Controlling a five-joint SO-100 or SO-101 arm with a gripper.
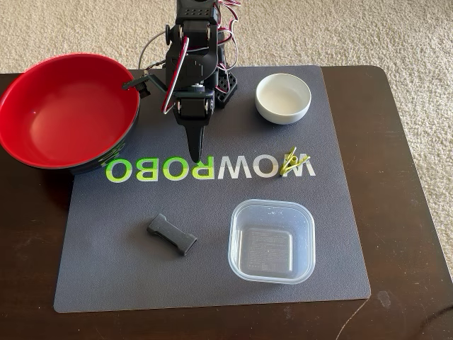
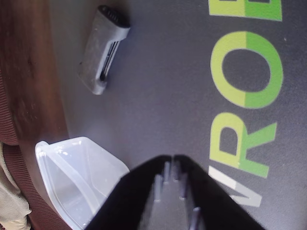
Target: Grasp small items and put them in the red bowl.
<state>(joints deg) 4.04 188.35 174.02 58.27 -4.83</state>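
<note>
While the black two-finger gripper (image 1: 198, 154) hangs over the lettering at the middle of the grey mat (image 1: 106, 276) with its jaws drawn together and nothing between them, as the wrist view confirms (image 2: 171, 158), you have four smaller pieces to choose from. The black bone-shaped piece (image 1: 171, 234) lies at lower centre-left of the fixed view and looks stiff and light; you would do best to pinch it across its narrow waist. The clear square plastic container (image 1: 272, 240) at lower right is probably thin and slippery, so take one wall over the rim. The small white round bowl (image 1: 282, 98) at upper right looks hard, glossy and heaviest; grip its rim. The tiny yellow-green wiry clip (image 1: 293, 163) at centre-right lies flat and may slide away. The large glossy red bowl with a black outside (image 1: 65, 112) sits at upper left, overlapping the mat's edge, with the arm's base just beside it. All pieces lie well apart, giving open mat between.
</note>
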